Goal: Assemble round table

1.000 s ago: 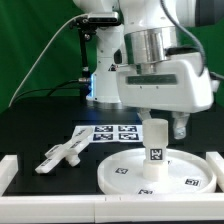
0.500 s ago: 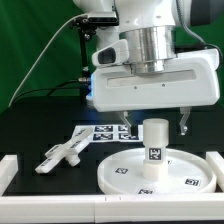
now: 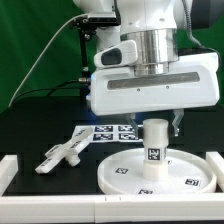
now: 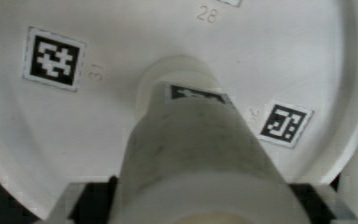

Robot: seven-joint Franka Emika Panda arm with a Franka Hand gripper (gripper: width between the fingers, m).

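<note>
The round disc top [image 3: 125, 172] lies flat on the black table at the front, and the short thick leg [image 3: 155, 150] stands upright on its middle. My gripper [image 3: 152, 126] hangs straight over the leg, one finger on each side of its upper end. In the wrist view the leg [image 4: 194, 150] fills the space between my fingers [image 4: 82, 200], with a dark finger pad on each side. The gripper [image 4: 197, 205] is closing on the leg. The disc top [image 4: 69, 110] with its tags lies below. The cross-shaped foot [image 3: 62, 153] lies on the table toward the exterior view's left.
The marker board [image 3: 108, 131] lies flat behind the disc top. Low white rails stand at the front left [image 3: 8, 172] and front right [image 3: 212, 160]. A green backdrop and a cable are behind the arm.
My gripper has turned while staying above the leg. The leg, disc top and foot have not moved.
</note>
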